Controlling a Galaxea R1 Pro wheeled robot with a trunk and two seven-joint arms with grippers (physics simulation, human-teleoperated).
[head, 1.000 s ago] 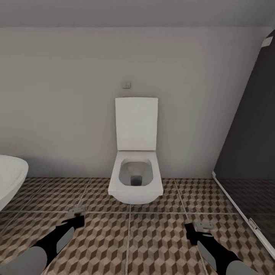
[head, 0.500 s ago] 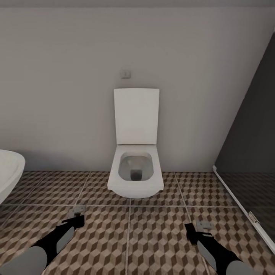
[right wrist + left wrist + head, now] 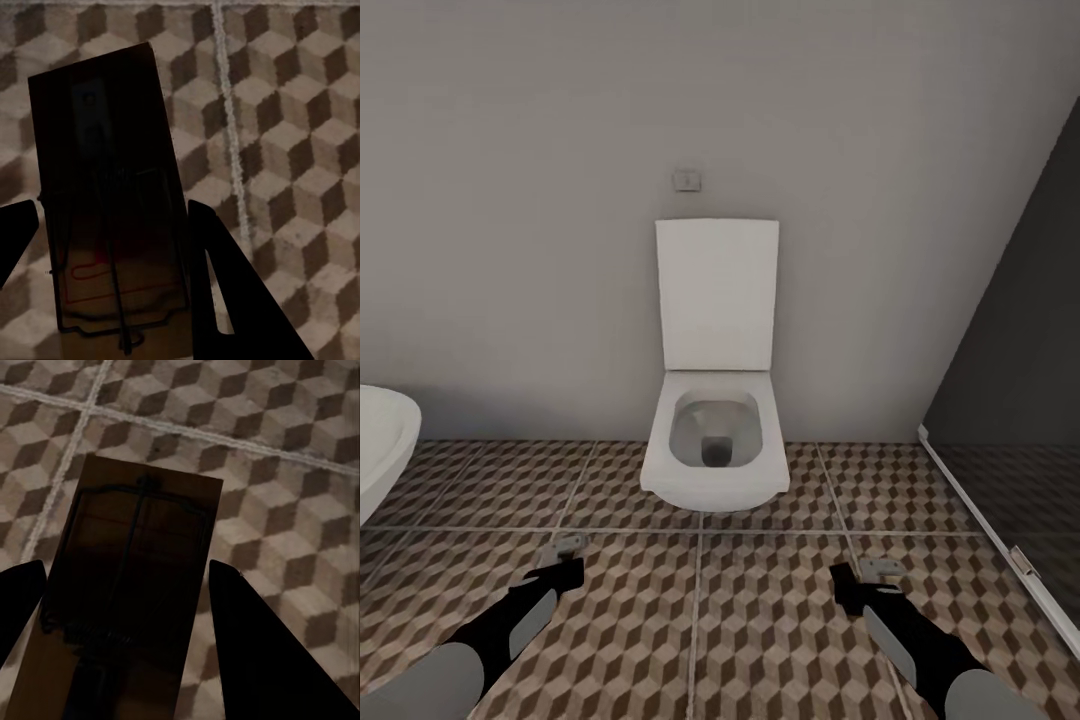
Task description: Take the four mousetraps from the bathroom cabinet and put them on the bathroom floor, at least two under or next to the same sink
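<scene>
Right end effector (image 3: 878,572) shifted slightly inward, clamped on a mousetrap (image 3: 112,217); left end effector (image 3: 567,552) clamped on another mousetrap (image 3: 131,585), above bathroom floor (image 3: 760,620); toilet (image 3: 715,440) ahead.

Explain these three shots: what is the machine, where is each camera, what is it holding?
These are simulator renders of a wheeled robot with two arms. The big picture is from its head camera, looking down over both arms at a white toilet, part of a white sink at the left edge, a dark glass panel, and the bathroom floor of cube-patterned tiles. The two dark pictures come from cameras near each gripper, looking along the fingers. The left gripper is shut on a mousetrap, a small wooden board with wire parts. The right gripper is shut on another mousetrap. Both are held above the tiles.
</scene>
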